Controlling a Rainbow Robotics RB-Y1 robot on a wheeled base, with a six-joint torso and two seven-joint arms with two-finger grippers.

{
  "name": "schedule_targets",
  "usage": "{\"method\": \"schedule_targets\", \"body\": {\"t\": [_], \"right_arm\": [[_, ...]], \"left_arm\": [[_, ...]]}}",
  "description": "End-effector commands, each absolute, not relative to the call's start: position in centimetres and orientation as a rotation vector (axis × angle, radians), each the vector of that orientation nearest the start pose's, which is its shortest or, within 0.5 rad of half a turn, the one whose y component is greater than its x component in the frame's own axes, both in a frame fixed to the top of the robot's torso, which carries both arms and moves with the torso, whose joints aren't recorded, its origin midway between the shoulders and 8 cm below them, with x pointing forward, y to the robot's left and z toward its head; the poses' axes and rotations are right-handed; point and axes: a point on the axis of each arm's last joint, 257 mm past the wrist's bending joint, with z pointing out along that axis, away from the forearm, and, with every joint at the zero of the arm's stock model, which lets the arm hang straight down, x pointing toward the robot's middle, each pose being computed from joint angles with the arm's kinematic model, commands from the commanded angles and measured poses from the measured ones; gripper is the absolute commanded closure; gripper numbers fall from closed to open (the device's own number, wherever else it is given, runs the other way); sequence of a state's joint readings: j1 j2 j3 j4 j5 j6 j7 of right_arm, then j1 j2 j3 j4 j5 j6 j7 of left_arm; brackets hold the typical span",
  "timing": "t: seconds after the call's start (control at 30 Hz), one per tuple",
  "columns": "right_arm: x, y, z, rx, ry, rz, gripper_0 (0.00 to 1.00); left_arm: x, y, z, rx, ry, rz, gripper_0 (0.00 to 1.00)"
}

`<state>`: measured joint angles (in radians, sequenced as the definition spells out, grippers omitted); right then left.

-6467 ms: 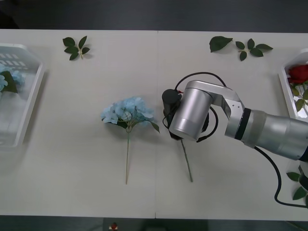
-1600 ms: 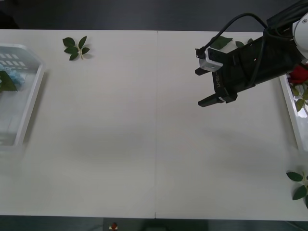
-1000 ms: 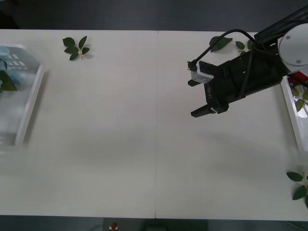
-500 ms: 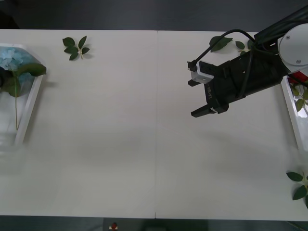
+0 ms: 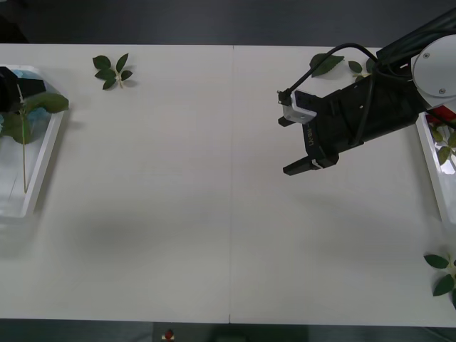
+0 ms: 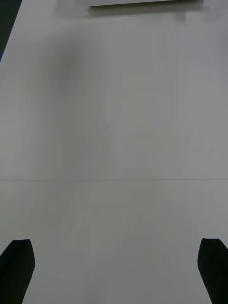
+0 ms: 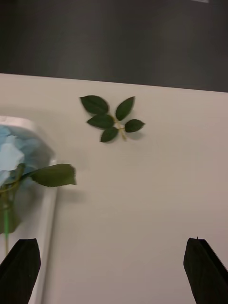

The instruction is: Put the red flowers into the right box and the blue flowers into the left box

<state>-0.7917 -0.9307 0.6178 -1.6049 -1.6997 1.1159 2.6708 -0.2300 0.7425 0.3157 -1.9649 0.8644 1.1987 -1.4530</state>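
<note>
Over the right half of the white counter [image 5: 178,214], the right hand [image 5: 293,144] hangs in the air with its two black fingers [image 5: 299,167] spread wide and nothing between them. Its dark body and cable run back from it toward the far right edge, where the right box [image 5: 430,153] sits just past the arm; a bit of red bloom and some green leaves of the red flowers [image 5: 443,114] show inside that box, close behind the arm's silver joint. In the right wrist view the two fingertips [image 6: 18,266] stand far apart over bare counter.

Well away from that hand, at the far left edge of the counter, the left box [image 5: 44,164] holds the blue flowers [image 7: 14,152]: pale blue petals, a large green leaf [image 5: 46,103] lying over the box's rim, and a thin stem [image 5: 24,160] running along the inside. The left hand [image 5: 14,85] shows as a dark shape above the far end of that box, right over the blue cluster. In the left wrist view its fingers [image 7: 20,266] are wide apart and empty, with the leaf and rim just ahead of one finger.

A loose green leaf sprig [image 5: 112,70] lies on the counter beside the left box, apart from it. Another sprig [image 5: 356,68] lies beyond the right arm, and a third [image 5: 442,274] at the near right corner.
</note>
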Motion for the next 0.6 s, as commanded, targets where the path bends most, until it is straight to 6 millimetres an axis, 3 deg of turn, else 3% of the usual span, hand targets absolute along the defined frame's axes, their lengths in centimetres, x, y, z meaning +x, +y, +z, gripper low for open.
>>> {"method": "schedule_targets", "body": {"t": [0.03, 0.17, 0.2, 0.43, 0.6], "right_arm": [[46.4, -9.6, -14.3, -1.800, 1.535, 0.389, 0.00], [46.4, -9.6, -14.3, -1.800, 1.535, 0.389, 0.00], [46.4, -9.6, -14.3, -1.800, 1.535, 0.389, 0.00], [46.4, -9.6, -14.3, -1.800, 1.535, 0.389, 0.00], [46.4, -9.6, -14.3, -1.800, 1.535, 0.389, 0.00]], "left_arm": [[50.5, 30.8, -9.1, 0.218, 2.037, -0.232, 0.12], [49.4, 25.4, -11.5, 0.365, 2.013, -0.318, 0.12], [48.8, 23.3, -12.4, 0.431, 1.999, -0.346, 0.11], [45.4, 16.5, -14.6, 0.638, 1.897, -0.467, 0.11], [42.8, 13.1, -14.8, 0.733, 1.886, -0.533, 0.10]]}}
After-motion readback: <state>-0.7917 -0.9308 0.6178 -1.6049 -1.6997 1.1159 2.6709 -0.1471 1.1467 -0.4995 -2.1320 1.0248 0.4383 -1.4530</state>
